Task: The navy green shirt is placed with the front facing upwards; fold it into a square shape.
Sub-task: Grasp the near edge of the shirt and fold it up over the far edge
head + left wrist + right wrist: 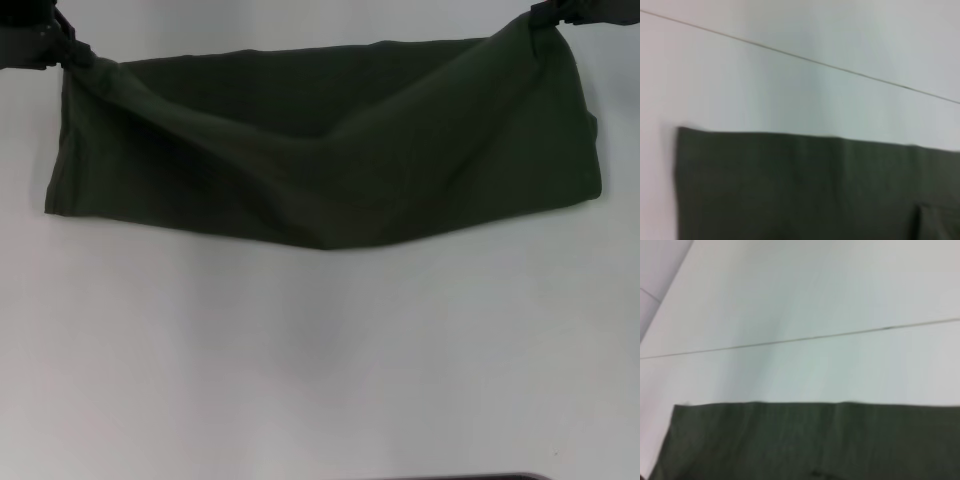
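I see the shirt point(330, 150) stretched left to right as a long band across the far table point(320, 360), my left gripper point(75, 55) and right gripper point(545, 20) each pinching a far corner.

No text, label, brand, number or sign can be read in any view. The dark olive-green cotton shirt point(330, 150) shows only plain cloth on the side turned to the head camera, with no letters visible, and both wrist views show the same unmarked green fabric point(805, 190) point(805, 440). The smooth white table surface point(320, 360) beneath it carries no markings, only a thin dark seam line in the wrist views.
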{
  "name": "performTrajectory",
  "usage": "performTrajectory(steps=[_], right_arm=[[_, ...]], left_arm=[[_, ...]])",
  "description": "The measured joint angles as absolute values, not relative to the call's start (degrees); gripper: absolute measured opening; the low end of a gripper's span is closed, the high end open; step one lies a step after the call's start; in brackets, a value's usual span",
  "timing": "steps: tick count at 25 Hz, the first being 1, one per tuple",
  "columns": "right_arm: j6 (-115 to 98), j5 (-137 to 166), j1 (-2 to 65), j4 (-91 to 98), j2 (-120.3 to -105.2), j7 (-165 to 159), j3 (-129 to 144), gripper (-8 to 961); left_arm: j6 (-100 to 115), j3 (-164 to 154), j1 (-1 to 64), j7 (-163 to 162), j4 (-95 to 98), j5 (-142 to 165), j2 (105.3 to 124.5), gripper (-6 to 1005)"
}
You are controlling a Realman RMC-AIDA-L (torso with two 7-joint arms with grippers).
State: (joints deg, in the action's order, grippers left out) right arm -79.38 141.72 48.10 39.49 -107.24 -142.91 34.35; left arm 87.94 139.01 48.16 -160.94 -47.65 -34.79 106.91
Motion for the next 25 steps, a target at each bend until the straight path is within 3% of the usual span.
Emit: performTrajectory(steps=[6, 16, 25], right_arm=[[-73.30, 141.72, 47.39, 39.33, -108.37, -143.38, 34.89, 24], [-66.71, 141.04, 44.74, 38.93, -108.63, -144.17, 34.24, 24], [-59.57, 138.99, 44.87, 38.67, -111.17, -142.98, 35.69, 24]], left_arm=[[80.50, 138.36, 47.86, -161.75, -47.26, -33.45, 108.78, 28], [70.73, 138.27, 48.49, -161.80, -46.26, -32.04, 111.80, 28], [62.63, 138.16, 50.97, -162.65, -42.29, -31.55, 113.29, 28]])
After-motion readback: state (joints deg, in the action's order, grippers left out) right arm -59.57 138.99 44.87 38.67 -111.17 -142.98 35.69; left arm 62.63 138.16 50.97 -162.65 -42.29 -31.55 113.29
